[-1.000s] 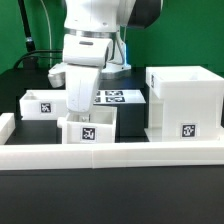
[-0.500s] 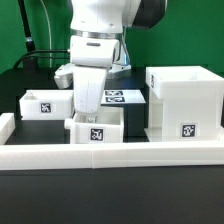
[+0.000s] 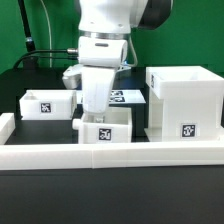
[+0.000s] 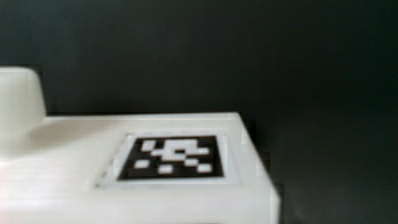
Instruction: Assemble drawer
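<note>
Arm: white Panda arm (image 3: pixel 108 25) is reaching straight down at scene centre, over the mid tray.
Gripper: gripper (image 3: pixel 97 110) is holding the mid tray (image 3: pixel 120 130) by its far wall, jaws narrow; the fingertips are dipping inside the tray and hiding behind its near wall.
Mid tray: is sitting at centre, just behind the border wall (image 3: pixel 50 157), w/ its tag (image 3: pixel 104 133) facing the cam. Lifted or resting on the table, can't tell.
Left tray: left tray (image 3: pixel 45 104) is lying on the ext. view's left, farther back, apart from the mid tray, w/ one tag on its near face.
Housing: housing (image 3: pixel 185 95) is standing upright on the ext. view's right w/ its open side up and a tag low on the near face. A narrow gap is showing btw it and the mid tray.
Marker board: marker board (image 3: pixel 130 97) is lying flat at the far centre, partly hidden behind the gripper.
Table: black table (image 3: pixel 110 195) is carrying it all.
Wrist cam: is showing a white face of the mid tray (image 4: pixel 71 140) close up, a blurred tag on it, and dark table beyond. A rounded white bit is showing at the edge; can't tell what it is.
</note>
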`<state>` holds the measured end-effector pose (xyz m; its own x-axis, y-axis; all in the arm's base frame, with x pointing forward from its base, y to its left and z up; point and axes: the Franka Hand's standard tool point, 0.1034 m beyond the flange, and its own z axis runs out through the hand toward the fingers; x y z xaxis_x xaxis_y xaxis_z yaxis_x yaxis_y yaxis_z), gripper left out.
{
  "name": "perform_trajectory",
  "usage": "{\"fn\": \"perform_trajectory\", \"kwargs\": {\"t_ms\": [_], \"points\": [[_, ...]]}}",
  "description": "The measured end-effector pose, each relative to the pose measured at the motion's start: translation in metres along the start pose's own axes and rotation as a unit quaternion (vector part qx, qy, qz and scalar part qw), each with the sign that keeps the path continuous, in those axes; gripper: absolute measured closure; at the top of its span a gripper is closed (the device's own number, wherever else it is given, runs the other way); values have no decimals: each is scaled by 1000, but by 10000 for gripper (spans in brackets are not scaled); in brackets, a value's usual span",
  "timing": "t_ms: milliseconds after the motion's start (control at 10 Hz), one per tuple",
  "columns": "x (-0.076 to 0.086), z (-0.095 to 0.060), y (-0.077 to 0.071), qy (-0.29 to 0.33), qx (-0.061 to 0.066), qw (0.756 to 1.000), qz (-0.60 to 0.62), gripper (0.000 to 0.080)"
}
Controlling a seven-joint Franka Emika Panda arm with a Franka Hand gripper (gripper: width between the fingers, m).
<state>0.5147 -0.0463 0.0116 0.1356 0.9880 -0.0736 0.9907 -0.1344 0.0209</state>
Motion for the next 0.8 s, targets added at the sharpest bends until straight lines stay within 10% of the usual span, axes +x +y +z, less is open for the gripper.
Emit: {"fn": "perform_trajectory", "kwargs": {"t_ms": [800], "points": [[4, 0, -2, 6, 18, 1000, -20, 756]]}}
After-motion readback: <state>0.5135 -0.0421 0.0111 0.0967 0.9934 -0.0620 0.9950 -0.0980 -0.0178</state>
